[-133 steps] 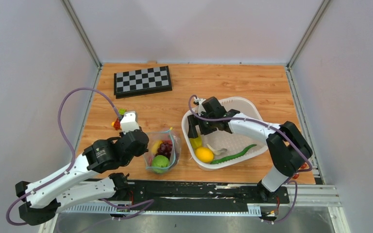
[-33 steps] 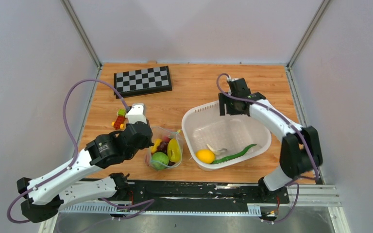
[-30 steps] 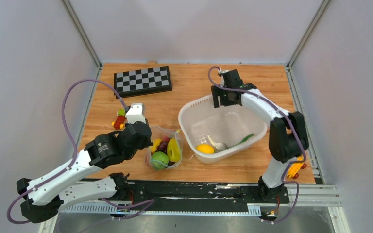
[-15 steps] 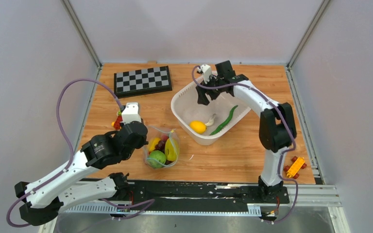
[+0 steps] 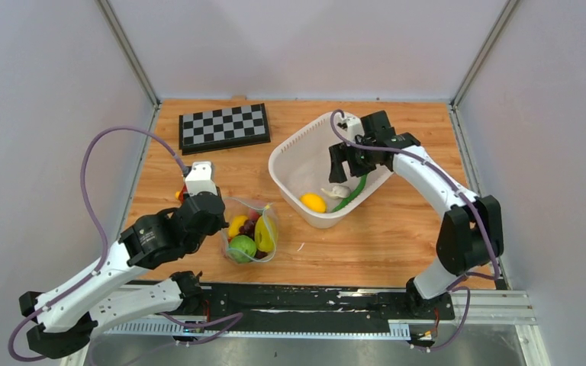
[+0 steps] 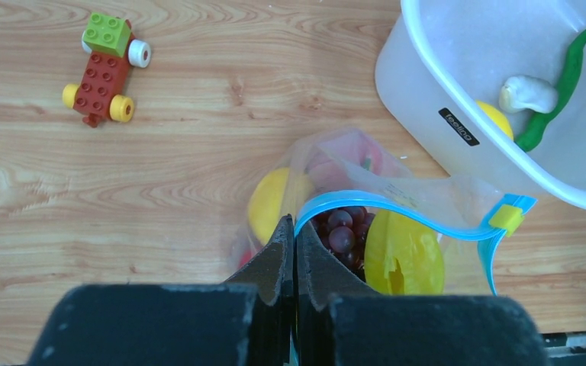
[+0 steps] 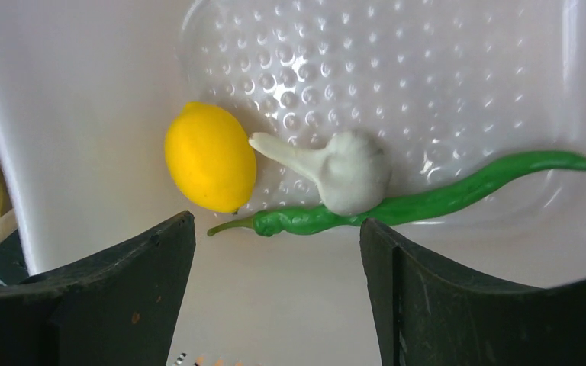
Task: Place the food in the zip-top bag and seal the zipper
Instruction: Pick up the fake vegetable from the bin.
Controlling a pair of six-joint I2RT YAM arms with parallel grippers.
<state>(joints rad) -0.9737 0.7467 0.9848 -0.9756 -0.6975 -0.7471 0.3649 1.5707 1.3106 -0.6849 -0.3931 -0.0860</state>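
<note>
The clear zip-top bag (image 5: pixel 250 238) stands open on the table with grapes (image 6: pixel 340 228), yellow fruits (image 6: pixel 269 201) and a green fruit (image 5: pixel 242 245) inside. Its teal-blue zipper (image 6: pixel 397 214) curves along the open rim, ending at a yellow slider (image 6: pixel 508 219). My left gripper (image 6: pixel 295 229) is shut on the bag's rim at its left end. My right gripper (image 7: pixel 276 225) is open and empty, above the inside of the white basket (image 5: pixel 297 152). Below it lie a lemon (image 7: pixel 210 156), a white garlic bulb (image 7: pixel 349 171) and a green chili (image 7: pixel 427 198).
A chessboard (image 5: pixel 223 126) lies at the back left. A red-yellow-green toy block car (image 6: pixel 107 69) sits left of the bag. The basket's near wall (image 6: pixel 458 114) is close to the bag's right side.
The right gripper dragged the basket toward the back left and turned it, then let go of its rim and moved over its inside, open. The left gripper and bag shifted slightly left.
</note>
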